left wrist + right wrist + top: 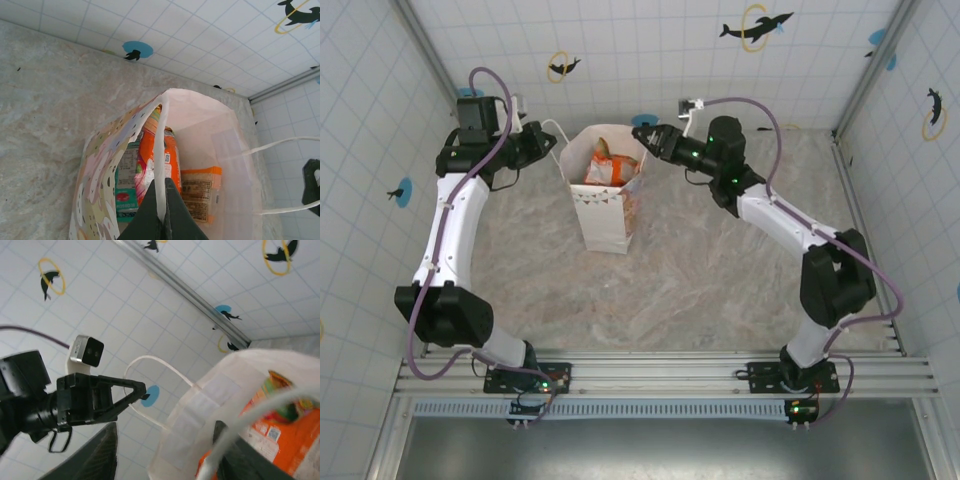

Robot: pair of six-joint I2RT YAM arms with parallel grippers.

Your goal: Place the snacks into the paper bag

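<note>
Marbled surface (720, 280): paper bag (605, 215) at 12 o'clock holds snacks (603, 165). I read left fingers (145, 216) pinching its handle, right fingers (102, 457) spread.

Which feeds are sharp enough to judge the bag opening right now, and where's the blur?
Top external: evenly lit, sharp on the paper bag, soft shadows only. Left wrist: snacks inside readable, left gripper dark against the bag. Right wrist: near handle and right gripper blurred; left gripper beyond is crisper.
</note>
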